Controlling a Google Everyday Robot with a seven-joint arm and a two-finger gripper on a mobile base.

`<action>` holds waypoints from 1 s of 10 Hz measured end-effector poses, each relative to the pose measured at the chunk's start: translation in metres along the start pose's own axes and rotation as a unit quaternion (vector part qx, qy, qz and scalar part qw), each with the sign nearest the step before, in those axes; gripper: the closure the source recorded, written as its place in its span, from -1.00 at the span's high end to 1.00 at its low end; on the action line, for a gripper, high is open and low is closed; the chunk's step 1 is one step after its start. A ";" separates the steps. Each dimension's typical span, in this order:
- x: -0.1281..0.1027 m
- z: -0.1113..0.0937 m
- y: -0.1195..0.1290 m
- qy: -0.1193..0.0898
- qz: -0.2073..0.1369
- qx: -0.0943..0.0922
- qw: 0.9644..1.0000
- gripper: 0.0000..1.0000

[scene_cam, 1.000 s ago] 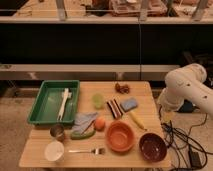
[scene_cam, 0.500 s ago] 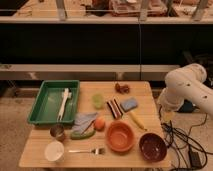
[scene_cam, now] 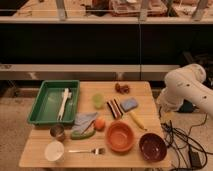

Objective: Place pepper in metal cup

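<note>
The green pepper (scene_cam: 82, 134) lies on the wooden table (scene_cam: 150, 95) just below a blue-grey cloth (scene_cam: 85, 120). The metal cup (scene_cam: 57, 132) stands upright directly left of it, a short gap away. My white arm (scene_cam: 186, 90) is folded at the right side of the table, well away from both. My gripper itself does show; it points down at the lower end of the arm, part open.
A green tray (scene_cam: 42, 102) holds a white utensil (scene_cam: 64, 102). Also on the table: white cup (scene_cam: 54, 150), fork (scene_cam: 89, 150), orange bowl (scene_cam: 120, 136), dark red bowl (scene_cam: 152, 146), yellow banana-like piece (scene_cam: 136, 120), blue sponge (scene_cam: 129, 104), pale green lump (scene_cam: 98, 100), small orange fruit (scene_cam: 100, 123). Cables (scene_cam: 182, 142) hang at right.
</note>
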 end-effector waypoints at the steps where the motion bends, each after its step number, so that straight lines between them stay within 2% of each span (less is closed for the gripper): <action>1: -0.010 0.000 0.003 -0.006 -0.013 -0.002 1.000 0.30; 3: -0.045 -0.001 0.012 -0.021 -0.048 -0.005 0.999 0.30; 4: -0.075 -0.002 0.019 -0.030 -0.074 -0.007 0.997 0.30; 5: -0.093 -0.002 0.024 -0.035 -0.091 -0.009 0.995 0.30; 8: -0.174 0.003 0.050 -0.056 -0.161 -0.021 0.985 0.30; 9: -0.192 0.005 0.057 -0.061 -0.177 -0.023 0.982 0.30; 10: -0.230 0.007 0.070 -0.069 -0.208 -0.028 0.975 0.30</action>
